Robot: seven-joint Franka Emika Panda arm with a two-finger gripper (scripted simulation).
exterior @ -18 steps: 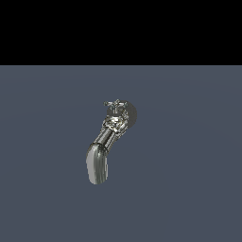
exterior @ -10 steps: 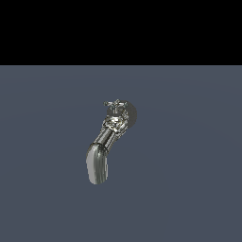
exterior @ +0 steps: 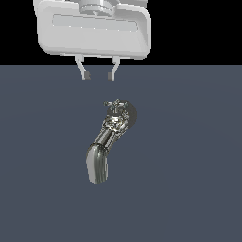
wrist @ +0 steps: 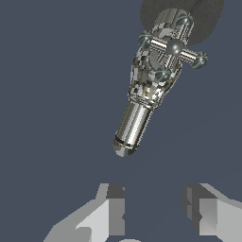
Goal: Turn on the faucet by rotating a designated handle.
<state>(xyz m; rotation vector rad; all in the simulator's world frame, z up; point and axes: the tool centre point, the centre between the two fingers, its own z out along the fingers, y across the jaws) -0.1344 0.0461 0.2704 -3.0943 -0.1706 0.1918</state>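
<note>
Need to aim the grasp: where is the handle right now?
In the exterior view, the handle sits centrally atop the faucet, just below the open pincer, which hangs apart from it.

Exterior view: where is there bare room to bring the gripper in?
The dark grey surface lies bare either side of the shiny chrome faucet and beyond its flared spout end. Tightest spot: between the open white gripper and the small chrome cross-shaped handle.

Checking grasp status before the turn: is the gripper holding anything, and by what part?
Nothing is held: the gripper is open, apart from the handle.
</note>
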